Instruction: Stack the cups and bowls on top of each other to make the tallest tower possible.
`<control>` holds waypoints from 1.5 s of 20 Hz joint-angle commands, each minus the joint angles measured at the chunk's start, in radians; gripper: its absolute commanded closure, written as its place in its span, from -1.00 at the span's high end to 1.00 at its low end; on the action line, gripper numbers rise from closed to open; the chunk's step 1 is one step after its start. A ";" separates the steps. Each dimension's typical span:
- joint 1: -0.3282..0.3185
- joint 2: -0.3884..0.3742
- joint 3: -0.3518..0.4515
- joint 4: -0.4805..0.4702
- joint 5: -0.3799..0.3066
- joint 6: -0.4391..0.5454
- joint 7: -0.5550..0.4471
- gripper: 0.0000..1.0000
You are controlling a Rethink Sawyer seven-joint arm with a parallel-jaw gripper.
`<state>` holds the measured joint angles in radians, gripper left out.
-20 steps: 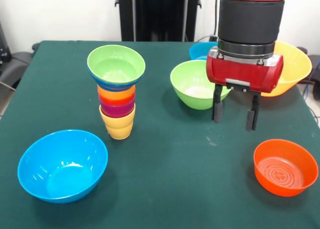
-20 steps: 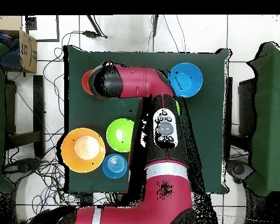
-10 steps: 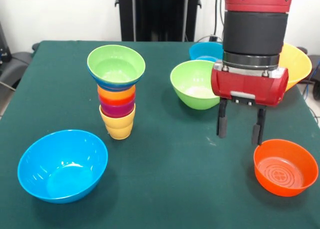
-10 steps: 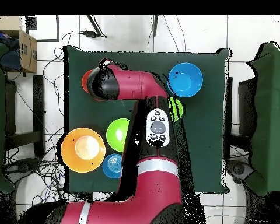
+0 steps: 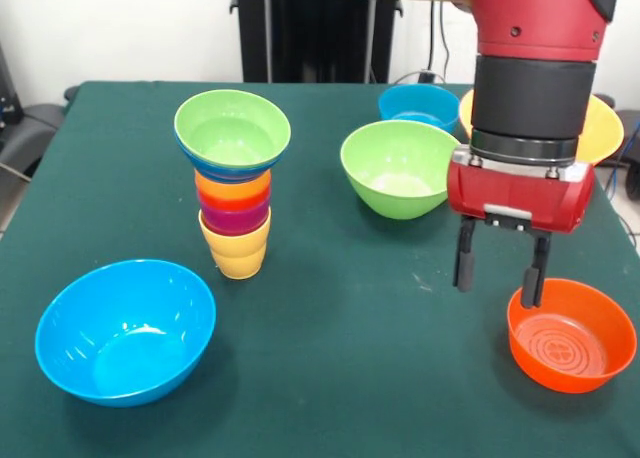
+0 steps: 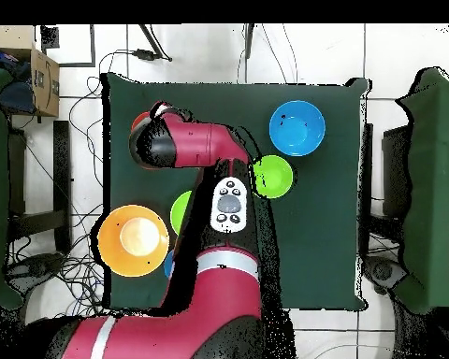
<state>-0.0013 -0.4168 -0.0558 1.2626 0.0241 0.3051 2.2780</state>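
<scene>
Gripper hangs at the right of the front view, its two black fingers spread apart with nothing between them; one finger's tip stands in front of the near-left rim of the orange-red bowl, which sits at the lower right of that frame, the other just to its left over bare cloth. The red and black arm comes down from the top right and covers part of the orange-yellow bowl at the right edge. The tower stands upright at the centre left of the front view: a yellow cup as base, a purple cup and an orange cup nested above it, then a dark blue bowl's rim and a green bowl flaring wide on top. A large light blue bowl sits alone at the lower left, near the tower but apart from it. A second green bowl rests at the upper middle, just beside the gripper's body in the frame, with a smaller blue bowl behind it toward the top. All rest on the green table. In the overhead view the arm lies across the left half of the table and hides the orange-red bowl almost wholly.
</scene>
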 commanded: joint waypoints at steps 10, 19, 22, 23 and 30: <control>0.092 0.133 -0.046 0.028 0.058 -0.038 0.159 1.00; 0.110 0.199 -0.044 -0.002 0.071 -0.111 0.158 1.00; 0.112 0.192 -0.032 -0.005 0.080 -0.106 0.153 1.00; 0.112 0.191 -0.029 -0.006 0.084 -0.109 0.150 1.00; 0.120 0.149 -0.033 0.001 0.101 -0.124 0.140 1.00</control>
<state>0.0945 -0.2604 -0.1625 1.2619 0.0958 0.2008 2.2780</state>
